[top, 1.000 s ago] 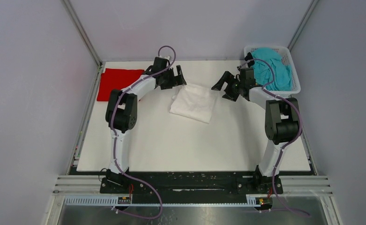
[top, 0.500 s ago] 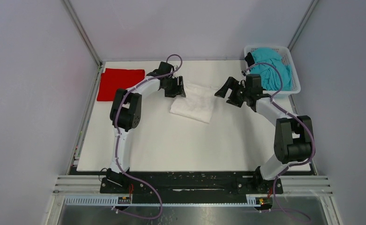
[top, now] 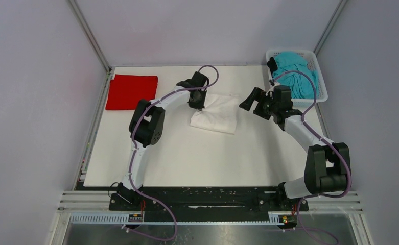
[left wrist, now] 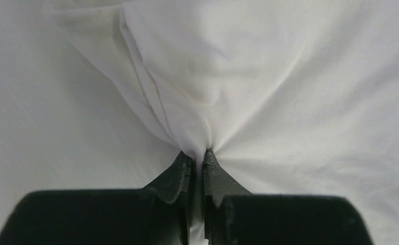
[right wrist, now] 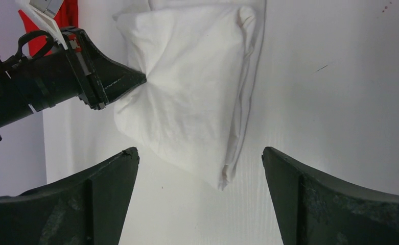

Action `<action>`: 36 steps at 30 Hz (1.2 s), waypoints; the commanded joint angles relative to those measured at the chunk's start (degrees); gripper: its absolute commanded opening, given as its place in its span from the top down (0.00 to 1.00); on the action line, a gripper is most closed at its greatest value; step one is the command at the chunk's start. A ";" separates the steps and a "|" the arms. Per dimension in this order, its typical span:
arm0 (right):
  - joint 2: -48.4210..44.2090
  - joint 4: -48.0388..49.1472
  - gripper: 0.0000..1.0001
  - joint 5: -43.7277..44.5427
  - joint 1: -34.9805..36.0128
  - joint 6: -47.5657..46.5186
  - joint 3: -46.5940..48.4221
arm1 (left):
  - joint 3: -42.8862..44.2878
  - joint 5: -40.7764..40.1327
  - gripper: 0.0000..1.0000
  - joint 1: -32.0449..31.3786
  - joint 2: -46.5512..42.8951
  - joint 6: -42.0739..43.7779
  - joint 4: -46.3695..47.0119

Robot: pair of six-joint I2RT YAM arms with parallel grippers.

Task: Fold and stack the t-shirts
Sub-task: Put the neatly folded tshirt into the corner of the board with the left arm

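A folded white t-shirt [top: 216, 113] lies on the table's far middle. My left gripper [top: 197, 103] sits at its left edge, shut on a pinch of the white cloth [left wrist: 215, 102], which bunches into creases between the fingertips [left wrist: 179, 171]. In the right wrist view that same left gripper [right wrist: 131, 79] bites the white t-shirt [right wrist: 187, 92] from the left. My right gripper [top: 249, 99] hovers just right of the shirt, open and holding nothing, its fingers [right wrist: 105, 178] wide apart over bare table. A folded red t-shirt [top: 131, 91] lies flat at the far left.
A white basket [top: 321, 91] at the far right corner holds a crumpled teal t-shirt [top: 298, 71] and something dark [top: 272, 65]. The table [top: 202, 158] is white, with walls on the left, back and right.
My left gripper moved down onto the white t-shirt's left edge and shut on the cloth. The shirt shifted slightly right. My right arm swung outward, its gripper still open.
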 commanded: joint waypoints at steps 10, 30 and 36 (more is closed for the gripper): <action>-2.49 0.83 0.00 4.04 -0.24 -2.69 -0.53 | 0.10 -25.02 1.00 4.51 -7.21 16.56 -1.88; -1.11 0.84 0.01 4.42 -0.36 -2.61 0.34 | 6.11 -37.57 1.00 15.53 -11.07 26.26 -0.58; -1.13 0.90 0.00 4.51 -0.37 -2.61 0.47 | 8.87 -39.38 1.00 17.19 -10.33 24.28 0.29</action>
